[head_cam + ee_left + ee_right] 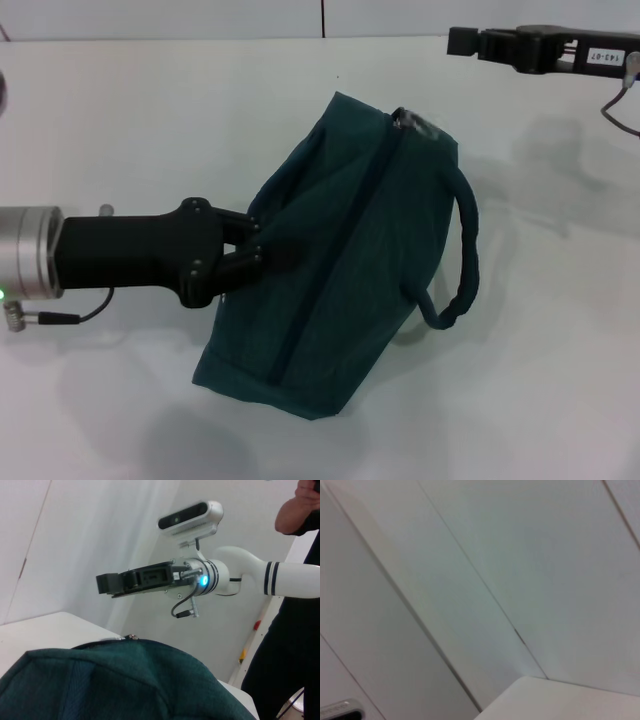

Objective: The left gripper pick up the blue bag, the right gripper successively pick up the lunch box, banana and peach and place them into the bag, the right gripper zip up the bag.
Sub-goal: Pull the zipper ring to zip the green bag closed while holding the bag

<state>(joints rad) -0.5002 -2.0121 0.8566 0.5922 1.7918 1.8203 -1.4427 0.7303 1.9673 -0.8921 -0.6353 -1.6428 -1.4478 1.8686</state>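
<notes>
The blue bag (340,260) lies zipped on the tabletop (120,120), long axis running away from the robot. The left gripper (250,255) fingers seemingly pinch its left side fabric; the right gripper (465,40) hovers beyond the bag, finger state unclear.

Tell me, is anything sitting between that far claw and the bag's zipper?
Nothing visible. The right gripper hangs at the table's far edge, apart from the blue bag; only bare tabletop lies between. The left gripper is at the bag's left side.
</notes>
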